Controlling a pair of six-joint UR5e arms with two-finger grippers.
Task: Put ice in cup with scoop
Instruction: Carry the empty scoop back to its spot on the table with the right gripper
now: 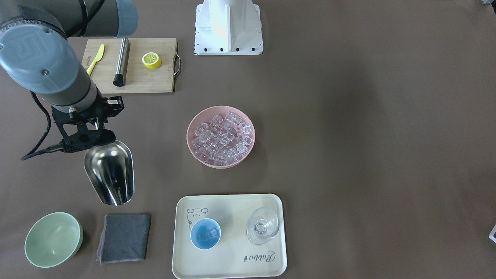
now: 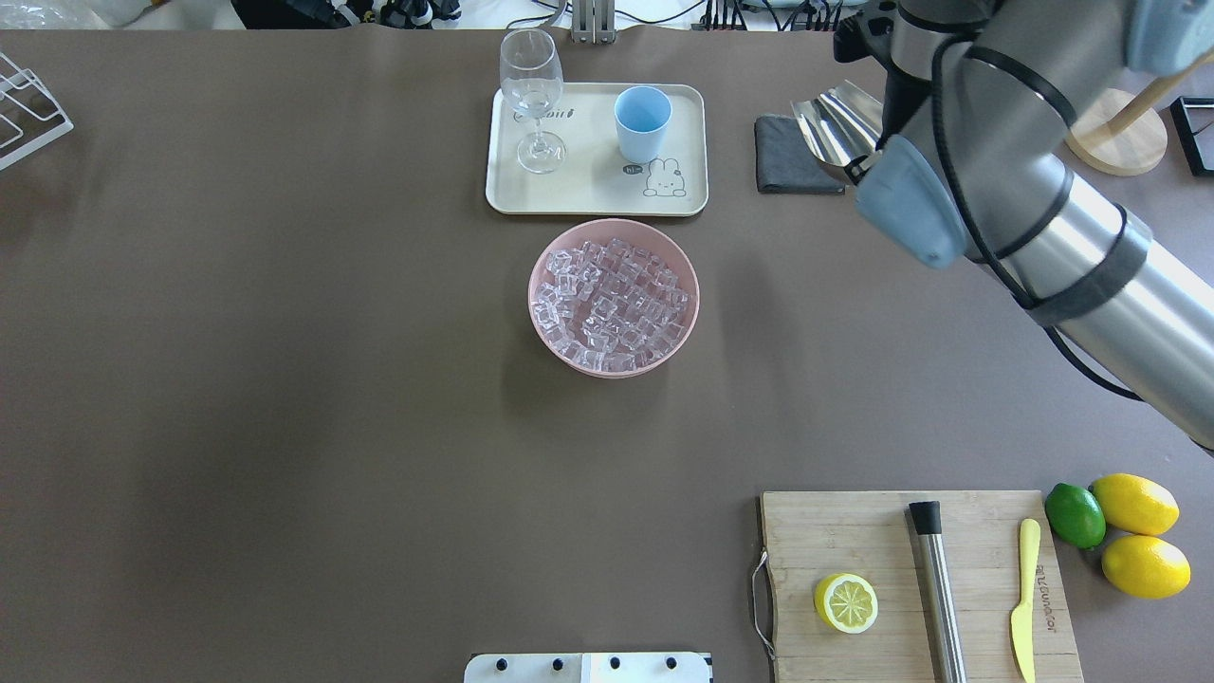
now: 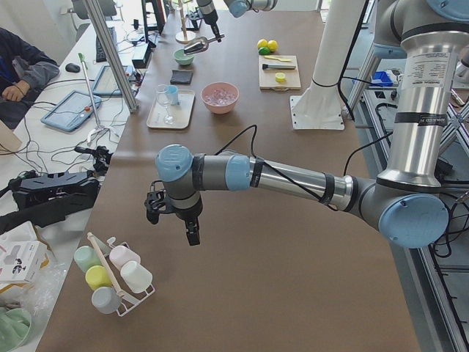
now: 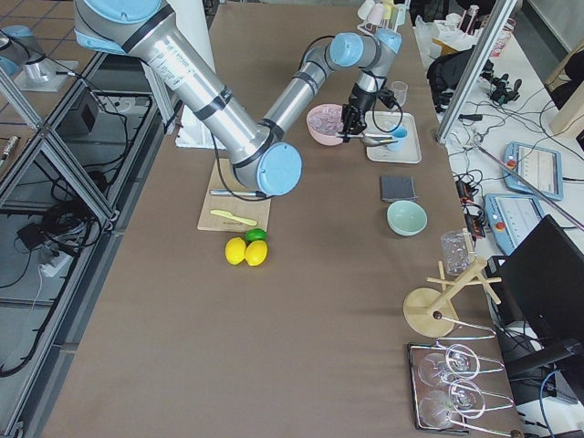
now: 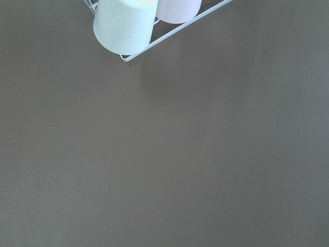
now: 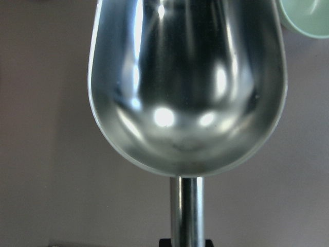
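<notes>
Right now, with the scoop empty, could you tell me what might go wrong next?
The scoop looks wider than the light-blue cup, so poured ice may spill onto the tray. The wine glass stands beside the cup and could be knocked. The pink bowl is piled with ice; digging may push some out.

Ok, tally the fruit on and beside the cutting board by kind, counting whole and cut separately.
Whole lemons: 2
Lime: 1
Cut lemon: 1
Total: 4

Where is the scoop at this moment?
Front-facing view, left side: the scoop is held empty in the right gripper, near the grey cloth.
</notes>
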